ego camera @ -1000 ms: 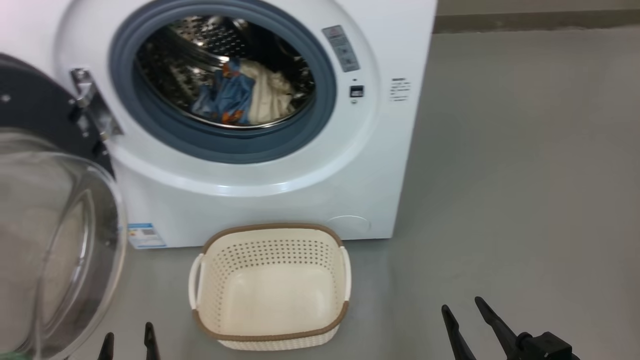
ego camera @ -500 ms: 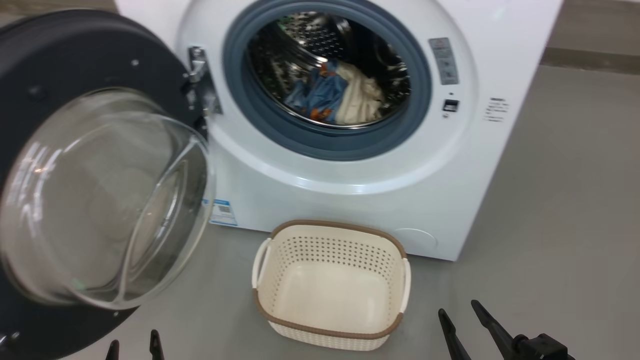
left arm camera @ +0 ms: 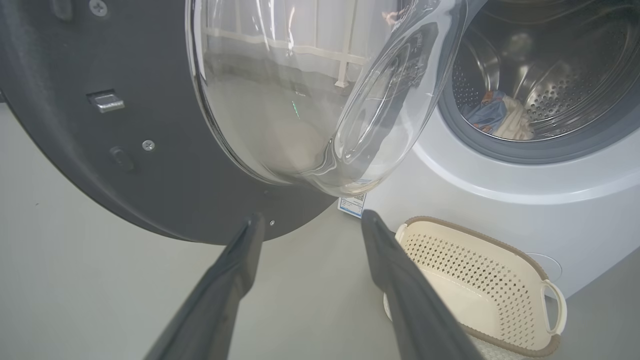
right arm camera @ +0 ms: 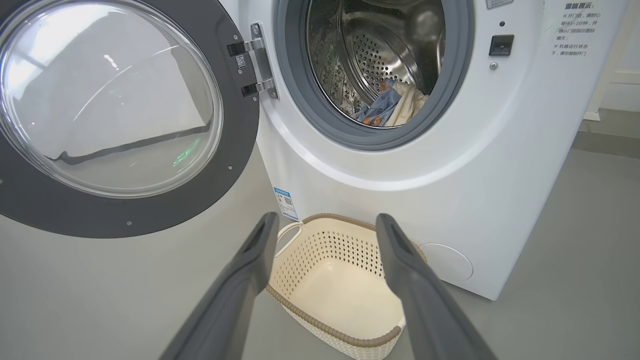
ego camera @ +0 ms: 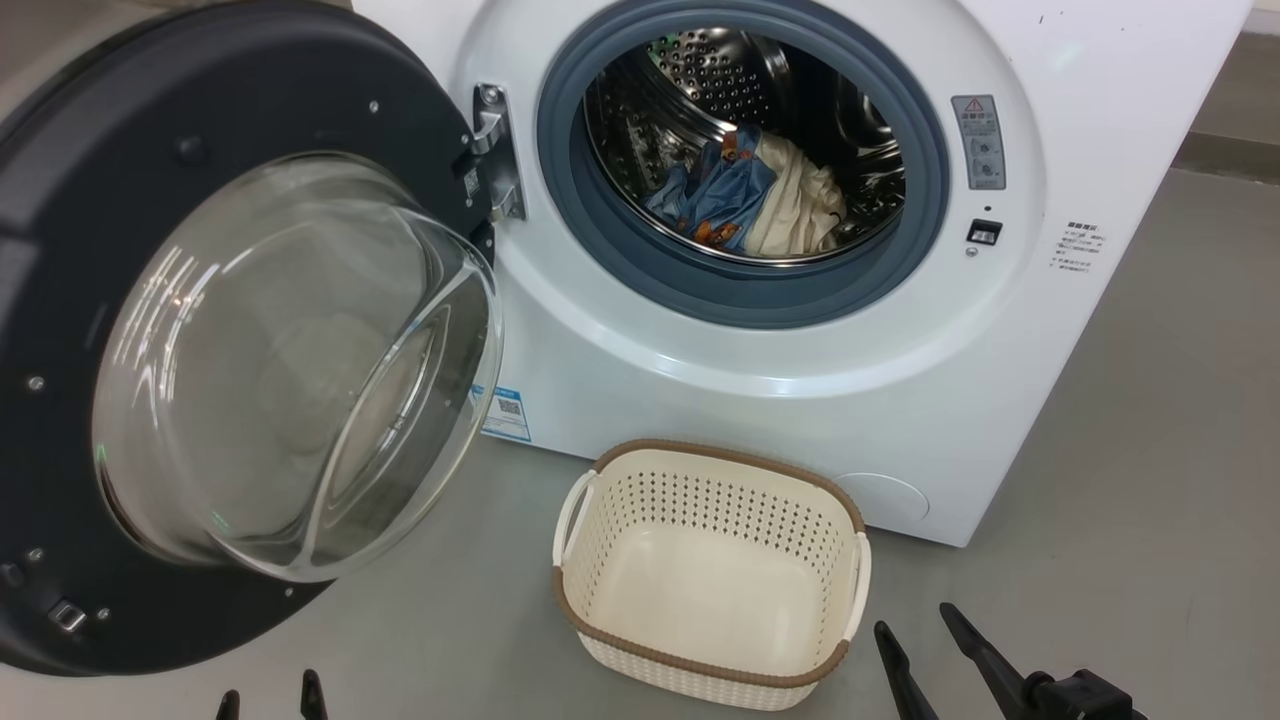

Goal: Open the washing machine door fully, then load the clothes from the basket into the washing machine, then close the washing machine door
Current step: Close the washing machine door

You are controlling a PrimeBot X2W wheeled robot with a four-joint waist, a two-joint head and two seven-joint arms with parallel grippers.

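On grey floor (ego camera: 1150,450), basket (ego camera: 700,500) (cream) sits between left tool (ego camera: 268,690) and right tool (ego camera: 912,615).

bright, even light; soft glare on the washing machine door (ego camera: 250,350)

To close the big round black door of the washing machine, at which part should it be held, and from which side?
Take the large round glossy black door by its flat dark rim at the free edge, far from the metal hinge, coming from the robot's left. The bulging clear glass bowl looks too smooth and wide to pinch.
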